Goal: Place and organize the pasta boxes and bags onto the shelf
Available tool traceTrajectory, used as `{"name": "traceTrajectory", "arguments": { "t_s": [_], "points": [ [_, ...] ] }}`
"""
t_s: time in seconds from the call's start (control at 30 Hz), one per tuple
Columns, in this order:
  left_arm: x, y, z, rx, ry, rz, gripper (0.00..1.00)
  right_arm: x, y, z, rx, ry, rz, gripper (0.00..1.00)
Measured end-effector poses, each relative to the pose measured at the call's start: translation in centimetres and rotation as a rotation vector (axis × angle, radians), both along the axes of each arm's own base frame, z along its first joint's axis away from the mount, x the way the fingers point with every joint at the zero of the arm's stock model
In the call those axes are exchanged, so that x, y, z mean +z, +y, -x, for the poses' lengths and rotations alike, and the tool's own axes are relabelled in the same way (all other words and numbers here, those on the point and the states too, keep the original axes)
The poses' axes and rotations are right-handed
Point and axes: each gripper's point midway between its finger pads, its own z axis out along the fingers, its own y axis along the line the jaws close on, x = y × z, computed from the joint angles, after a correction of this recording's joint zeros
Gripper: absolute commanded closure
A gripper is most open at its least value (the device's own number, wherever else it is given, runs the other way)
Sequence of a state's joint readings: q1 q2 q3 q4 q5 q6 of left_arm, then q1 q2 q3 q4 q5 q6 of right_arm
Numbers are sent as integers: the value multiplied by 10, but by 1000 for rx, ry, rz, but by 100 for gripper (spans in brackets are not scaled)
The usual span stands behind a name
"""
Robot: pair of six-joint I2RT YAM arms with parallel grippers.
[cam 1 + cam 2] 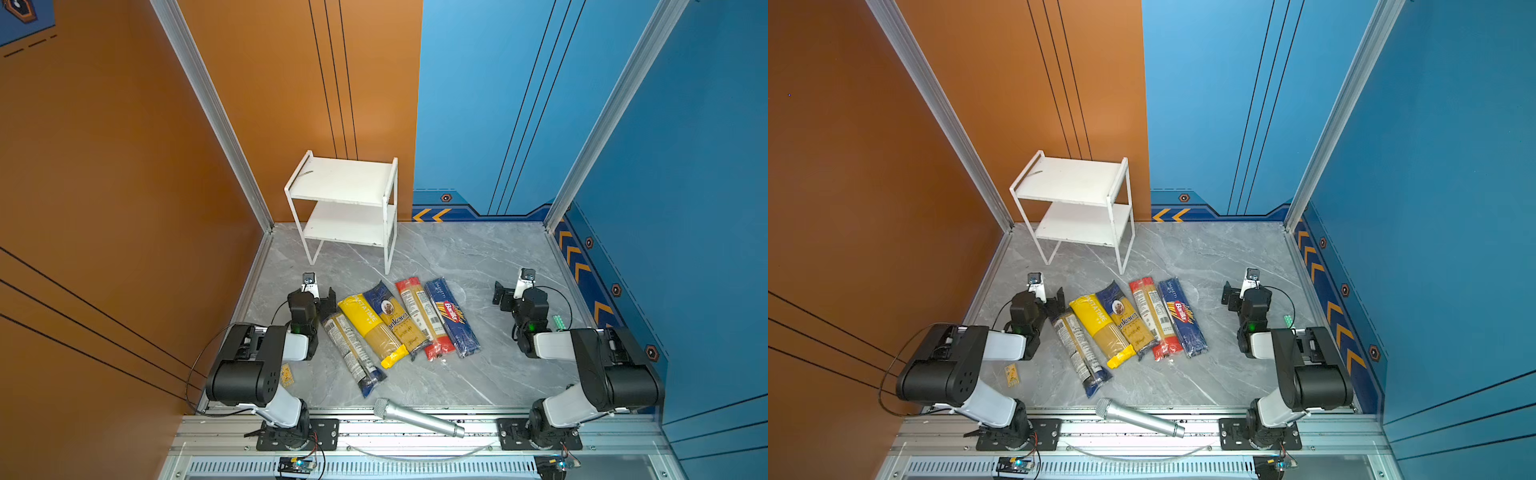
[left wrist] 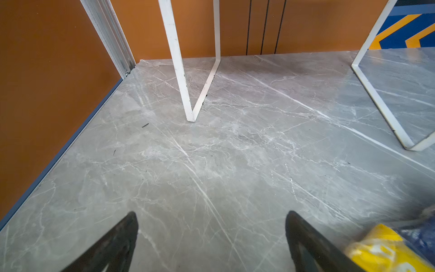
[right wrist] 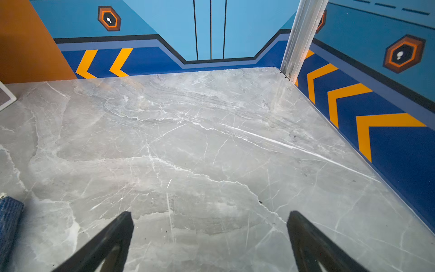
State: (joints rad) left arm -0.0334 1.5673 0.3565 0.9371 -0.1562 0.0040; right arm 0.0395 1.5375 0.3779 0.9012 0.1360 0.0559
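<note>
We looked at the table in both top views like a clock, with 12 at the far wall. Five long pasta packs lay flat, side by side, near the middle, a bit toward 9 o'clock. From 9 toward 3 they were: the clear pack, with dark-blue ends and black print too small to read; the yellow pack, with white letters that looked like "PASTA TIME"; the Ankara pack, dark blue, with that name under a small round picture; the red-ended pack, with a label we could not read; and the Barilla pack, dark blue with a red name badge. The white shelf stood at 11 o'clock, apart from the packs. A silver microphone lay at 6 o'clock. Each arm was folded with its elbow up. The left gripper sat low at 9 o'clock, just beside the clear pack's far end, pointing toward 12. The right gripper sat low at 3 o'clock, well apart from the packs. Both had their jaws spread wide over the table and held nothing.
</note>
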Motion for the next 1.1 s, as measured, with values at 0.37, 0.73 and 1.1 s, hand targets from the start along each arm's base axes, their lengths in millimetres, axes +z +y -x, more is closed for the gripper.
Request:
{"name": "traceTrajectory", "arguments": {
  "t_s": [0.37, 0.73, 1.1],
  "points": [
    [0, 0, 0, 0, 0, 0, 2, 0, 0, 0, 0, 0, 0, 0],
    [0, -2, 0, -9, 1, 3, 2, -5, 0, 5, 0, 5, 0, 0],
    [61, -5, 9, -24, -144, 2, 2, 36, -4, 6, -29, -7, -14, 0]
  ]
}}
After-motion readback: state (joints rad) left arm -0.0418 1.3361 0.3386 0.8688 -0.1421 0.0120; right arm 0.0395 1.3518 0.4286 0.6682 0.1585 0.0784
